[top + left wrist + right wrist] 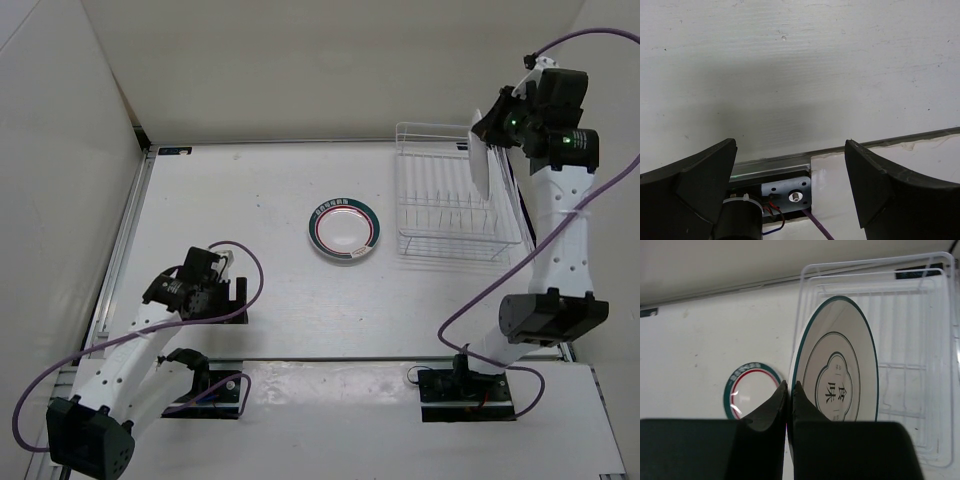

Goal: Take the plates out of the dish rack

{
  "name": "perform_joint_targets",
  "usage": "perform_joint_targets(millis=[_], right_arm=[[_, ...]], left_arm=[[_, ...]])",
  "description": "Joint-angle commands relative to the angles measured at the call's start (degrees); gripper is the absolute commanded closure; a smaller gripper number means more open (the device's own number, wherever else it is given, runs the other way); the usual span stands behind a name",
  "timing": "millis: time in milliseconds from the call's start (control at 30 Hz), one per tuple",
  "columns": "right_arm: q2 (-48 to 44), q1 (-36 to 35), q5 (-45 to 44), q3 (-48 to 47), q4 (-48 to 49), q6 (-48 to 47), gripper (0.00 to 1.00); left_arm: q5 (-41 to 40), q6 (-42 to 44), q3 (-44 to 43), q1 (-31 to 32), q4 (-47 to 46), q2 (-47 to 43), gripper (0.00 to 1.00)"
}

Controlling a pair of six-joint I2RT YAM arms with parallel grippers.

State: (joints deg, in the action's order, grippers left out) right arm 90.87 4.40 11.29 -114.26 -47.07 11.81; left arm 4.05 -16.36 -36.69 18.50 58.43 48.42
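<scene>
White tabletop [250, 200] and plain pale walls fill my overhead view. My right gripper [788, 385] has its jaws pinched together on the rim of a pale grey-white round plate [840, 365] with a thin dark edge line and printed characters at its centre. That plate stands on edge over the right part of the rectangular white wire dish rack [440, 245]; I cannot tell whether its lower edge is free of the tines. A second round plate, white with a green rim band and red ring [345, 230], lies flat on the table just left of the rack. My left gripper [791, 142] hangs low near the table's left side, jaws wide apart with nothing between them.
</scene>
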Motion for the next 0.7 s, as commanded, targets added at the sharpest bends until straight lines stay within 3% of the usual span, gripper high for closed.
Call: perform_joint_targets(millis=[0,33,300,433,567,667], right_arm=[[-5.0,-4.2,6.7,-2.6,1.6,1.3,1.00],[-6.7,-4.3,7.7,-1.3,1.6,1.2,1.00],[-17.9,-27.1,4.7,10.4,-0.6,-2.3,1.00],[-23.5,-38.5,-1.2,18.9,-1.3,-3.4,1.00],[-22.8,-50.6,-8.1,26.1,-1.8,-4.2,1.00],[-21.2,-63.3,-21.3,30.8,-1.2,-4.9,1.00]], left_arm=[[0.8,0.5,-1.1,0.0,-0.2,-1.5,0.00],[0.8,0.5,-1.2,0.1,-0.2,-1.8,0.00],[0.7,0.3,-1.0,0.0,-0.2,-2.7,0.00],[0.3,0.1,-1.0,0.0,0.0,-2.7,0.00],[0.3,0.2,-1.0,0.0,0.0,-2.2,0.00],[0.2,0.1,-1.2,0.0,0.2,-1.6,0.00]])
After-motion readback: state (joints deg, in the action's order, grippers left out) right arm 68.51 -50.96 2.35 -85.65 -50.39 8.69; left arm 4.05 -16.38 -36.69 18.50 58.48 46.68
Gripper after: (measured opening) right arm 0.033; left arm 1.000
